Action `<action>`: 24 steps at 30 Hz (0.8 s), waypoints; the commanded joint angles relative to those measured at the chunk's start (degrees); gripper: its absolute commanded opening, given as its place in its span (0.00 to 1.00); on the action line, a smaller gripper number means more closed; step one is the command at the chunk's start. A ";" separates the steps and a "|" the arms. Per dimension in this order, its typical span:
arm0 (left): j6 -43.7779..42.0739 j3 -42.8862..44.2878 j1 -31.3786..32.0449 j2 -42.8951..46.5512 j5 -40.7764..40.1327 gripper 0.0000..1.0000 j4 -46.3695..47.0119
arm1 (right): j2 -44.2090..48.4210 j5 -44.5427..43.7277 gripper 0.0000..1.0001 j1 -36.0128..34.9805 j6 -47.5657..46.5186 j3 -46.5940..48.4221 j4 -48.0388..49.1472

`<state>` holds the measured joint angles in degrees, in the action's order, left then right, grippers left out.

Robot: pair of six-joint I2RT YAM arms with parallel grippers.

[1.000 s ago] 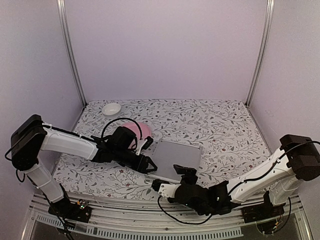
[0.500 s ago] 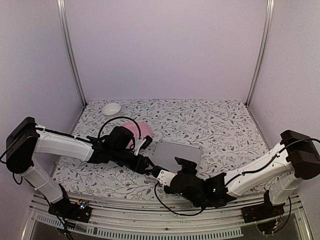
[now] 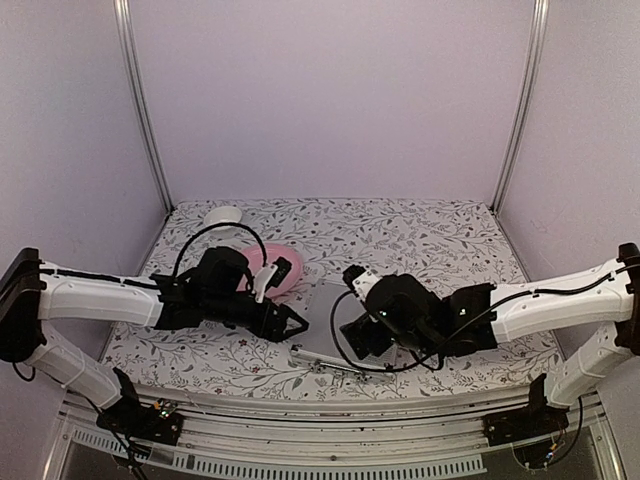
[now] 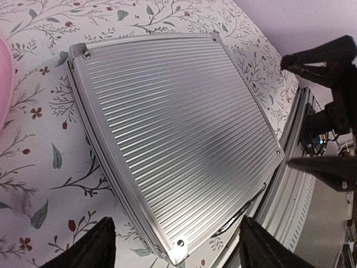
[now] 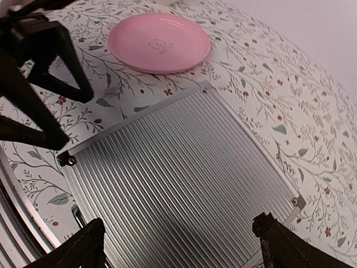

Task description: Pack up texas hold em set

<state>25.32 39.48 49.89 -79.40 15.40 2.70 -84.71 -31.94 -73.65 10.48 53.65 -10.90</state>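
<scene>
1. White cloth (image 3: 450,250) with little leaves and red flowers covers the table, and plain pale purple walls stand all around it.
2. Far back on the left sits a small round white bowl (image 3: 225,214), close behind the pink plate.
3. The left arm reaches in from the left side, low over the cloth. The left claw (image 4: 177,220) is spread wide with nothing in it. Its two black fingers (image 4: 89,251) hang by the left front corner of the case, and they do not touch it.
4. A round pink plate (image 5: 159,42) lies flat behind the left claw. It is near the back left corner of the case, with a thin strip of cloth between them.
5. The flat square silver metal case (image 4: 178,128) lies in the middle of the table, close to the front edge. Its lid is down, and the top has many thin straight ridges. It sits between the two claws.
6. The right arm reaches in from the right side. The right claw (image 5: 179,219) hangs above the case and looks down at the lid. Its fingers stand far apart and it has hold of nothing.
</scene>
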 commanded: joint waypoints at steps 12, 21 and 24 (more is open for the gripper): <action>6.34 -1.18 0.59 -5.76 8.84 0.78 4.11 | 5.15 18.62 0.90 20.91 33.82 -4.75 -11.65; 8.40 -1.95 1.56 -6.92 8.77 0.78 4.45 | 0.88 22.82 0.76 22.83 32.81 -6.34 -5.53; 9.02 -1.78 2.06 -7.86 8.95 0.78 4.60 | -0.59 23.63 0.74 23.00 32.42 -6.48 -3.67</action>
<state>33.10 38.46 50.35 -85.73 23.59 5.48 -83.42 -10.50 -51.18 42.78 47.94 -18.70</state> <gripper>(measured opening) 0.784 0.751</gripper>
